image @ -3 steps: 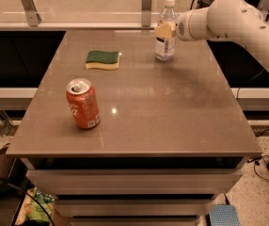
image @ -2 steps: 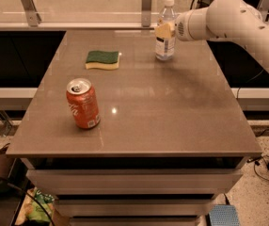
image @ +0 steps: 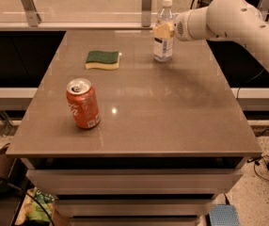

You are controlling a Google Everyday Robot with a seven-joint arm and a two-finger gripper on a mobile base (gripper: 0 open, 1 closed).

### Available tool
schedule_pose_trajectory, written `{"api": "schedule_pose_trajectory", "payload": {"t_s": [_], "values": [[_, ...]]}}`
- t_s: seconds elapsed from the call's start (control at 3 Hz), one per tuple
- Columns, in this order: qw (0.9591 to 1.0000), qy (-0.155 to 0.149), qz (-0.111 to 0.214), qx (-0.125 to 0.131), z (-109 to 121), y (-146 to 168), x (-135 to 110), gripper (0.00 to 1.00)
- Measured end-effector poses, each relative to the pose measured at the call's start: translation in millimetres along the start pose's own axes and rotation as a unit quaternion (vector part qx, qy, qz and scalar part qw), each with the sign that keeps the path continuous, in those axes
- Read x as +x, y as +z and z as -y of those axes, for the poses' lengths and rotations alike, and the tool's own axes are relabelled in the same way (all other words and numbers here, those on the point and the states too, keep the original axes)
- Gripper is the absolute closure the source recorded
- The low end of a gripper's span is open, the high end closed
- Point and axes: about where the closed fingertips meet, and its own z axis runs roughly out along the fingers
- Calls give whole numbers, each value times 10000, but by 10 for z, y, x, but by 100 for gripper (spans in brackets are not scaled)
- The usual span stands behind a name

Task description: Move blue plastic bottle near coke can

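The blue plastic bottle (image: 164,34) is clear with a white cap and a white-and-dark label. It stands upright at the far right of the table (image: 172,107). My gripper (image: 164,30) reaches in from the right at the bottle's upper half. Its yellowish finger (image: 161,31) lies against the front of the bottle, and the jaws are closed around it. The coke can (image: 83,103), orange-red with a silver top, stands upright at the near left of the table, well apart from the bottle.
A green-and-yellow sponge (image: 103,60) lies at the far left of the table, between the can and the bottle. A glass rail with metal posts (image: 146,4) runs behind the far edge. My white arm (image: 238,20) spans the far right corner.
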Motion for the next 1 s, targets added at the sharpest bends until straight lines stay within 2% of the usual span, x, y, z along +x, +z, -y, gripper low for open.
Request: {"api": "schedule_pose_trajectory", "payload": {"t_s": [0.33, 1.0], "values": [[10000, 9, -72, 19, -33, -153, -32, 100], [9998, -29, 179, 17, -84, -640, -126, 100]]}}
